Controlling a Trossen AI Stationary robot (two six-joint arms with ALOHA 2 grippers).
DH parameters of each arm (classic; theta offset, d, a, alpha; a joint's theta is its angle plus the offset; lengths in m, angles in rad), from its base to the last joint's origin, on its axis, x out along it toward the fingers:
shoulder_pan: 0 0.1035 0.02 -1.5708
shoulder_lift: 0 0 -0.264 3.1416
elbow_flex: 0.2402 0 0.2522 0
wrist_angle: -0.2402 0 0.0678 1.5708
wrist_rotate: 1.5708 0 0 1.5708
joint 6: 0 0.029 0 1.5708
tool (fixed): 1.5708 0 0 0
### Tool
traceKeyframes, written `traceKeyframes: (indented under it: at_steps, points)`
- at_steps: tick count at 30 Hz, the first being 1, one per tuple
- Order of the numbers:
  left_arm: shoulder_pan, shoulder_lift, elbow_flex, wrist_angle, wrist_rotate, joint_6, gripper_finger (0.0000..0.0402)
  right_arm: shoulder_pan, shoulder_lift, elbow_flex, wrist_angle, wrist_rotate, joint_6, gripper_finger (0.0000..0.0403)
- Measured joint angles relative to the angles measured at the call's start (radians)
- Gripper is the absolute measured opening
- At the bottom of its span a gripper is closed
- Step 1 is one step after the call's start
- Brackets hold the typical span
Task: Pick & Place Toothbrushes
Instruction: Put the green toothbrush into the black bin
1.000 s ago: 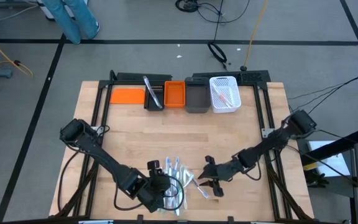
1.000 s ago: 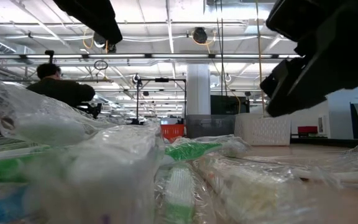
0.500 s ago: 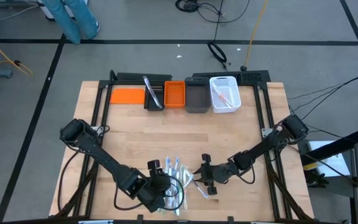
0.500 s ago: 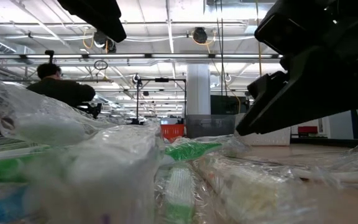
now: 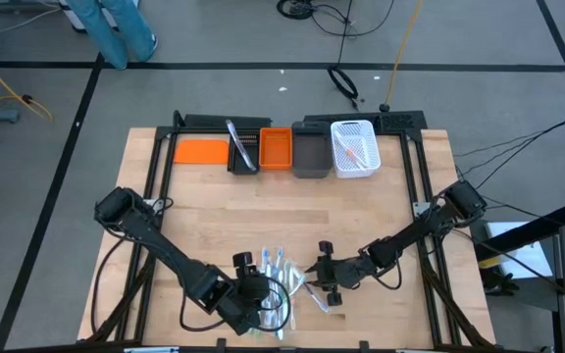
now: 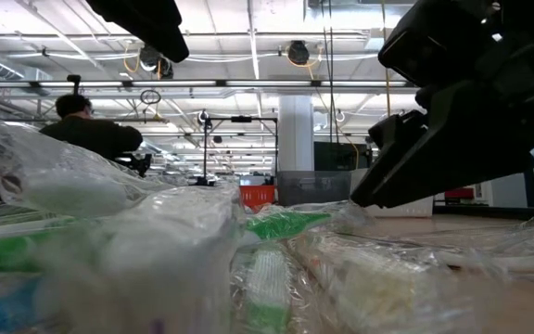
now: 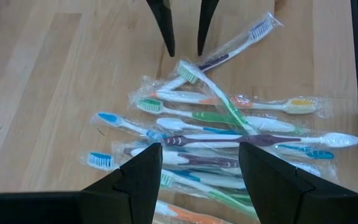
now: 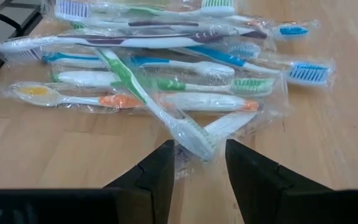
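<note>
Two claws, both apart and empty: right gripper (image 8: 196, 163) at the green-white toothbrush (image 8: 143, 93) head; left gripper (image 7: 194, 163) over the toothbrushes (image 5: 281, 277), table's (image 5: 214, 211) 6 o'clock. Light, stiff, slippery-wrapped; pinch mid-handle.

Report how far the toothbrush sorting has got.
Done: a few toothbrushes seem to lie in the white basket at the table's far edge. In hand: nothing is gripped. The right gripper is open, its fingers either side of the head of a green-and-white wrapped brush at the pile's edge; the left gripper hangs open over the pile. Left: the pile of wrapped toothbrushes near the front edge.
</note>
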Motion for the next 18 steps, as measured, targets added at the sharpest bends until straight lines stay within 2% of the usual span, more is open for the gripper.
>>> traceKeyframes:
  at_steps: [7,18]
  points:
    - [0.0,0.0,0.0,0.001,-0.012,0.001,0.0216,0.0,0.0,0.0,0.001,0.0,0.001,0.0134]
    - [0.0,0.0,0.0,0.004,-0.023,0.002,0.0216,-0.016,0.077,0.022,0.06,-0.026,0.001,0.013]
